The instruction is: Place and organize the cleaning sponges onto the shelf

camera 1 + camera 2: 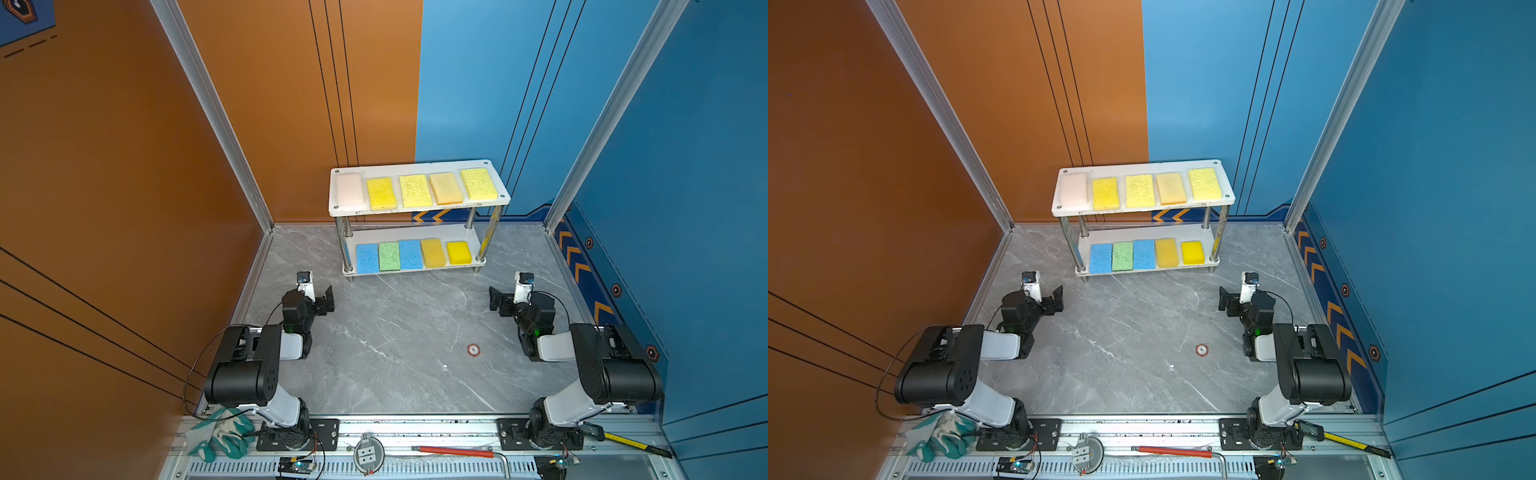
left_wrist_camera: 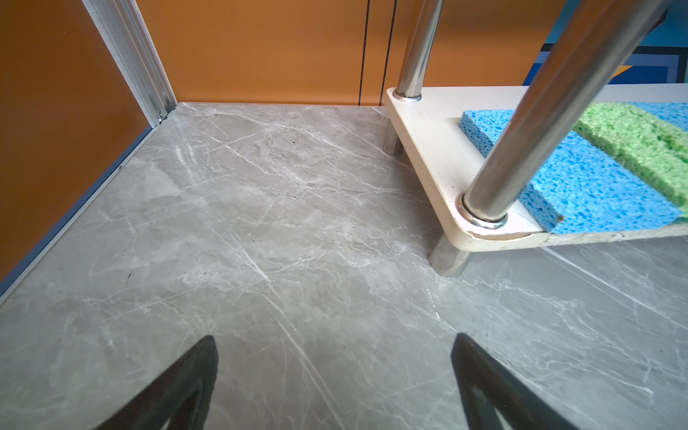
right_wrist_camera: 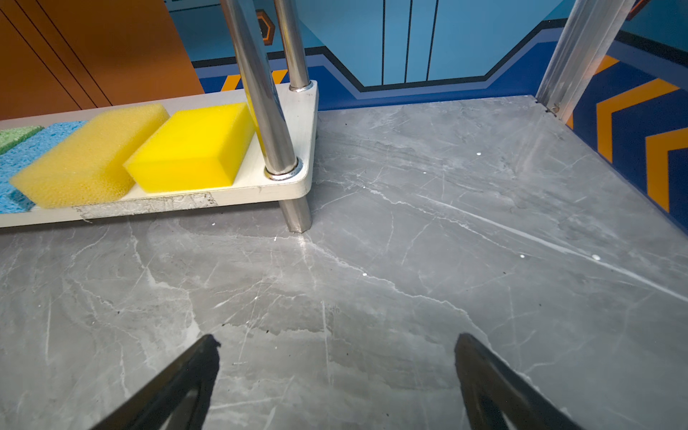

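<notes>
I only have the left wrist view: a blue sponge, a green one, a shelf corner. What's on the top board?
Observer: Five sponges in a row on the top board: a pale sponge at the left end, then two yellow sponges, a light-orange one and another yellow one.
Operator: And the rest of the lower board?
Observer: Past the second blue sponge lie two yellow sponges, which fill out the row to the right end.
Operator: Where's the right gripper?
Observer: Open and empty, in front of the right end of the shelf, not touching it.
</notes>
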Robot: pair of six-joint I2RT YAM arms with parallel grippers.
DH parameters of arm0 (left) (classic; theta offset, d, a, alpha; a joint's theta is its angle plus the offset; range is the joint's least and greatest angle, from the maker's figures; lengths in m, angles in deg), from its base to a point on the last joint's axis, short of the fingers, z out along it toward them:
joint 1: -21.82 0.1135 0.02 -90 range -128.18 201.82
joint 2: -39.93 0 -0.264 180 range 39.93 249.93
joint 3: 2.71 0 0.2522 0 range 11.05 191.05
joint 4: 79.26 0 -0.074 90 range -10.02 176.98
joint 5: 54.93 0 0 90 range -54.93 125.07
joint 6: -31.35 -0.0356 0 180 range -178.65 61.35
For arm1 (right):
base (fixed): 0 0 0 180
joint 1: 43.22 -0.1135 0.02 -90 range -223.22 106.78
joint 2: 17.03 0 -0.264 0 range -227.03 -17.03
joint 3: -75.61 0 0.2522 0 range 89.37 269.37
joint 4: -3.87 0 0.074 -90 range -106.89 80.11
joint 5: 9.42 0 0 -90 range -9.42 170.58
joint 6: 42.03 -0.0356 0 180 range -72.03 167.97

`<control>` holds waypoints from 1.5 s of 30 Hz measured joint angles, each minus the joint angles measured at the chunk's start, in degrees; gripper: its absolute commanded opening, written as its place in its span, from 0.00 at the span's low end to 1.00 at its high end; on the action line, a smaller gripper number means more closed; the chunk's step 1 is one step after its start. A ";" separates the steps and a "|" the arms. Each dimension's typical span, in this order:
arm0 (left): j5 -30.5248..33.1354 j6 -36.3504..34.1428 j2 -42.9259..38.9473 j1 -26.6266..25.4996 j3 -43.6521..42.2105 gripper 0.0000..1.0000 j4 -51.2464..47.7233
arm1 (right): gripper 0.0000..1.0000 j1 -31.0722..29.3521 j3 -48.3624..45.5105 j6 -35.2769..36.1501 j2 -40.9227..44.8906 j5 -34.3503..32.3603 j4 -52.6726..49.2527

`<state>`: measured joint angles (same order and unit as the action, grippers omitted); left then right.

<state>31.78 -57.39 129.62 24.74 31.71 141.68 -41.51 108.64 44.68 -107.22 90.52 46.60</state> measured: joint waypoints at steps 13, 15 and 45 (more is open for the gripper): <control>-0.02 0.00 0.00 0.00 0.00 0.98 0.00 | 1.00 -0.61 0.07 0.55 0.15 -1.70 -0.55; 0.00 0.00 0.00 0.00 0.00 0.98 0.00 | 1.00 -0.61 0.07 0.55 0.17 -1.73 -0.55; 0.00 0.00 0.00 0.00 0.00 0.98 0.00 | 1.00 -0.59 0.20 0.94 0.20 -3.17 -1.03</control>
<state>31.78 -57.39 129.62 24.74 31.71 141.68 -42.10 108.83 45.62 -107.02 87.35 45.57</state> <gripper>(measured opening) 0.979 0.998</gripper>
